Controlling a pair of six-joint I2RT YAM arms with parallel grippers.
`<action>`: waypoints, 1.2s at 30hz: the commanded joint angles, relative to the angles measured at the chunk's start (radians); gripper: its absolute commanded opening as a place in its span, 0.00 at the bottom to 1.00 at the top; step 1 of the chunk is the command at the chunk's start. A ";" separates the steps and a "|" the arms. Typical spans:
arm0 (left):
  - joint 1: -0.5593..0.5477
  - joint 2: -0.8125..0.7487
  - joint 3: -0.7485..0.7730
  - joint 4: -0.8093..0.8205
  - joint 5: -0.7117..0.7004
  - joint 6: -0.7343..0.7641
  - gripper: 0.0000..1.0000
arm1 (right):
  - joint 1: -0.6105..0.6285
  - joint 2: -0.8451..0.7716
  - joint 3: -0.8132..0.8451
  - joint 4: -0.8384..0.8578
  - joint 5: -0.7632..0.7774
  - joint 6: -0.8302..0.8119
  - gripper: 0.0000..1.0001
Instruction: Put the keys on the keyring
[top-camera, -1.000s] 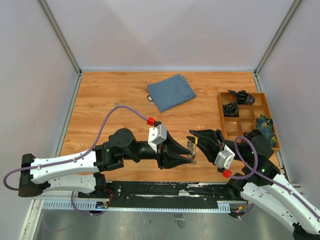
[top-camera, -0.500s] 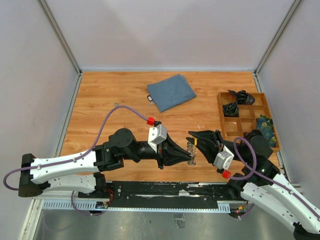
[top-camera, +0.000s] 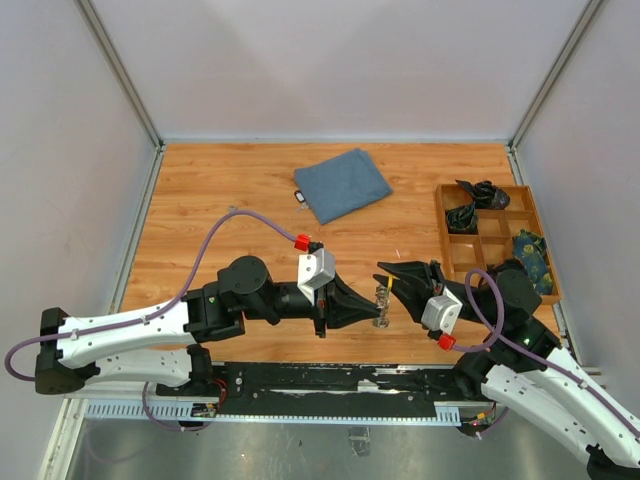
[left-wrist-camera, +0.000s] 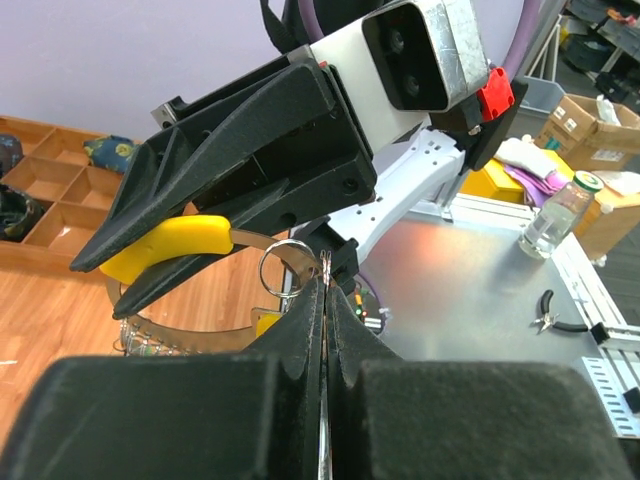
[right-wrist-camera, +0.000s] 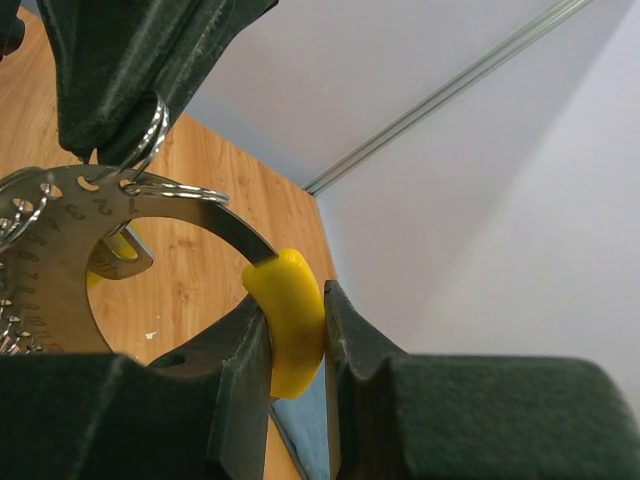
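Note:
The keyring (top-camera: 381, 297) is a grey metal band with numbered holes (right-wrist-camera: 60, 195) and a yellow plastic end (right-wrist-camera: 290, 320). It hangs above the table's near middle, between both grippers. My right gripper (top-camera: 386, 284) is shut on the yellow end (left-wrist-camera: 170, 250), as the right wrist view (right-wrist-camera: 295, 296) shows. My left gripper (top-camera: 371, 309) is shut on a thin metal key, seen edge-on in the left wrist view (left-wrist-camera: 325, 290). A small split ring (left-wrist-camera: 283, 268) at its tip touches the band (right-wrist-camera: 175, 190). Other small rings hang on the band's lower part (left-wrist-camera: 140, 345).
A folded blue cloth (top-camera: 343, 184) lies at the far middle with a small dark item (top-camera: 299, 198) at its left corner. A wooden compartment tray (top-camera: 439, 230) with dark bundles stands at the right, close to the right arm.
The left gripper has closed, so its fingers look narrower from above. The right gripper and keyring have shifted slightly. Both grippers are now shut.

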 joint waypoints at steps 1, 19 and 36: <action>-0.006 -0.036 0.059 -0.053 -0.041 0.045 0.00 | 0.017 -0.007 0.048 -0.043 0.047 0.071 0.14; -0.006 -0.027 0.237 -0.400 -0.266 0.201 0.01 | 0.017 0.022 0.180 -0.320 0.096 0.223 0.44; -0.006 -0.018 0.238 -0.425 -0.261 0.218 0.01 | 0.016 0.151 0.383 -0.394 -0.108 0.545 0.47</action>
